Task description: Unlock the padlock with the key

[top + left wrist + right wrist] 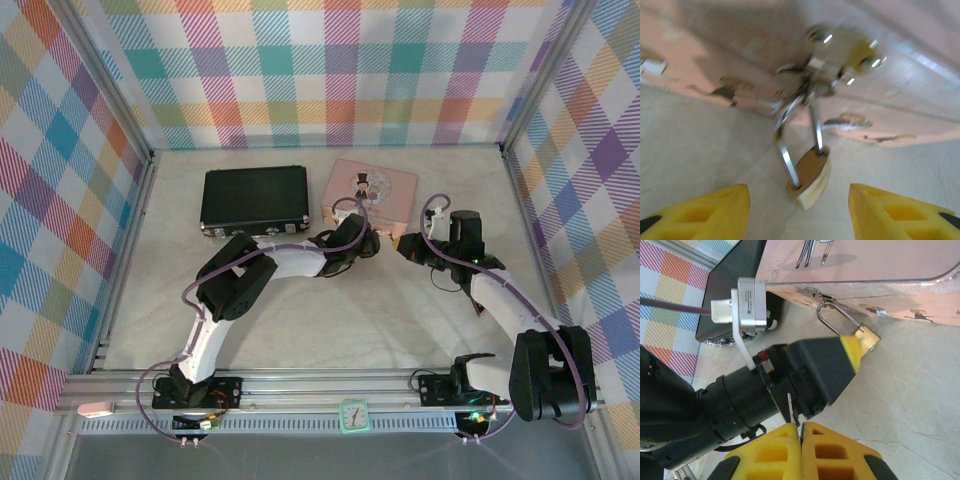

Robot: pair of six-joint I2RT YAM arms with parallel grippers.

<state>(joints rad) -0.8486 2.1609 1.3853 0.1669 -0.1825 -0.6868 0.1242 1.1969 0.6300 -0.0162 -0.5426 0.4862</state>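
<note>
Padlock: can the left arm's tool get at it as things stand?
Probably yes. The padlock hangs from the clasp of the pink tin, just ahead of the open left tool, nothing between them.

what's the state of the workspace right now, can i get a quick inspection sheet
surface: pale marbled table, no spills seen
job's things: padlock hangs by its shackle from the clasp of the pink tin, shackle looks closed; key shows as a thin sliver in the right gripper
clutter: black case, shut, left of the tin
grippers: left gripper open, fingers either side of the padlock, not closed on it; right gripper shut on the key, short of the lock
cables: purple cable along each arm, looped near the right wrist
surroundings: plaid walls; small clock on the front rail
</note>
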